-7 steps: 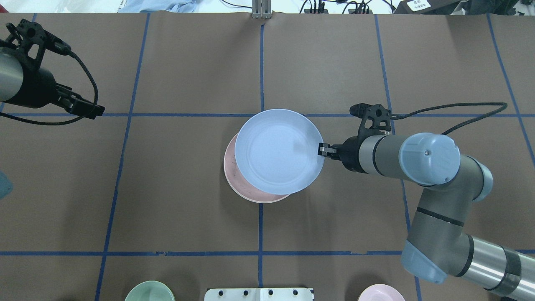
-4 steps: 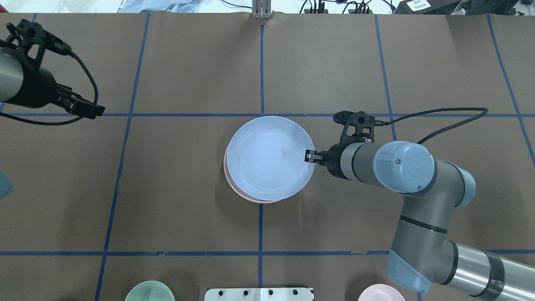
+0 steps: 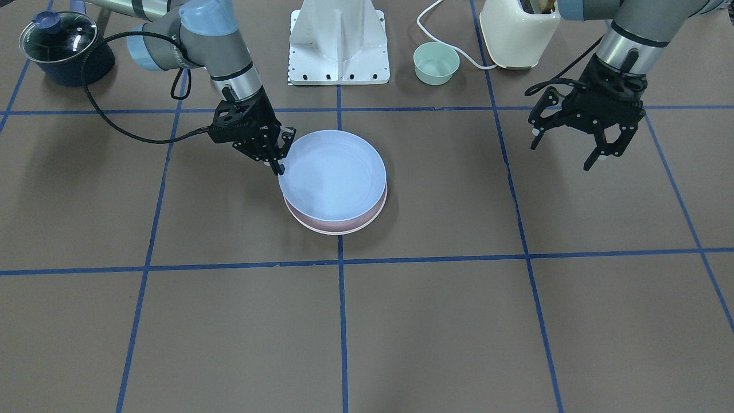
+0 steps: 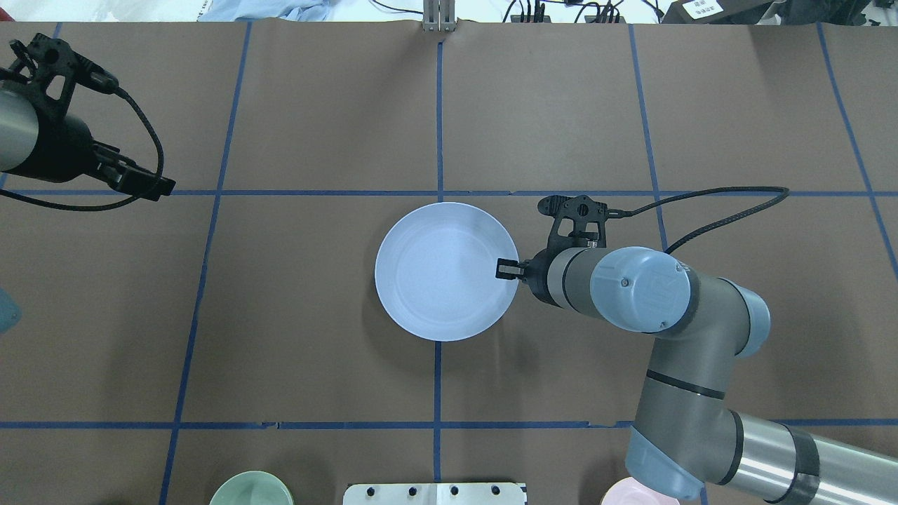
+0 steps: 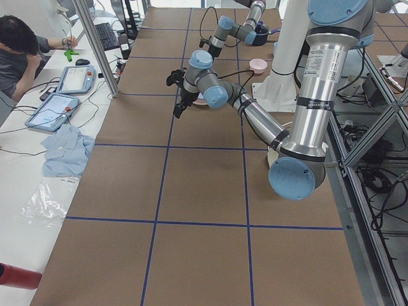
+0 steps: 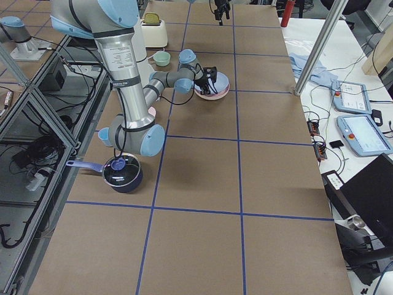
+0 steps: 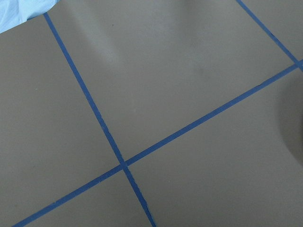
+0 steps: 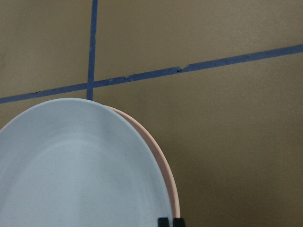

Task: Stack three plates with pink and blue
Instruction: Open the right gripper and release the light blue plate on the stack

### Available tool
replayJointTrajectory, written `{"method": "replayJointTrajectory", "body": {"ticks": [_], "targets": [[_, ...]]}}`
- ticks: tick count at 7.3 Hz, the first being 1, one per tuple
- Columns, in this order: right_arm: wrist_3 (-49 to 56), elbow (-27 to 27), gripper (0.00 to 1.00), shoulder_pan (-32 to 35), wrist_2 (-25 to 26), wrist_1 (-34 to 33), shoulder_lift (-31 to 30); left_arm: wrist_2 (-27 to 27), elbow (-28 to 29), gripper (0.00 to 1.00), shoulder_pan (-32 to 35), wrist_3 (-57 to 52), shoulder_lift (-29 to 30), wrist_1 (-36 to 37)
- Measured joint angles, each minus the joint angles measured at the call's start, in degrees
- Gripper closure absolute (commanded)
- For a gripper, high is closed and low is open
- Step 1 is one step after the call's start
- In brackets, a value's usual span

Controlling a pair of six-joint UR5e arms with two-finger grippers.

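Overhead, I had the right gripper (image 4: 506, 269) clamped on the pale blue plate (image 4: 442, 273) at its right rim, mid-table. The left gripper (image 4: 156, 185) sat well apart near the left edge.

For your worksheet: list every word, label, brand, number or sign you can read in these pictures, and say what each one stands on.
No text can be read in any view.
White label on the dark box beyond the table's far edge: it has print, but it is too blurred to read.
Tablet screens on the side desk: too small to read.
Blue plate and pink plate: no print shows.
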State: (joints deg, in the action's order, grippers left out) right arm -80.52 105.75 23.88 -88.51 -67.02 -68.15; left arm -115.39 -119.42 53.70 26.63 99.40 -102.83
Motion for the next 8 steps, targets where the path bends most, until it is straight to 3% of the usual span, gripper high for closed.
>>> {"method": "replayJointTrajectory", "body": {"ticks": [1, 2, 3, 6, 8], "targets": [[0.0, -0.6, 1.00, -0.1, 0.5, 0.0, 0.4, 0.0, 0.0, 0.00, 0.0, 0.0, 0.0, 0.0], [0.0, -1.0, 0.36, -0.1, 1.2, 0.0, 0.6, 0.0, 0.0, 0.00, 0.0, 0.0, -0.1, 0.0], [0.1, -1.4, 0.00, -0.1, 1.7, 0.0, 0.8, 0.0, 0.1, 0.00, 0.0, 0.0, -0.1, 0.0], [0.4, -1.7, 0.00, -0.2, 4.2, -0.5, 1.8, -0.1, 0.3, 0.00, 0.0, 0.0, -0.1, 0.0], [1.5, -0.3, 0.00, 3.4, 0.9, -8.0, 4.1, -0.1, 0.3, 0.00, 0.1, 0.0, -0.2, 0.0]]}}
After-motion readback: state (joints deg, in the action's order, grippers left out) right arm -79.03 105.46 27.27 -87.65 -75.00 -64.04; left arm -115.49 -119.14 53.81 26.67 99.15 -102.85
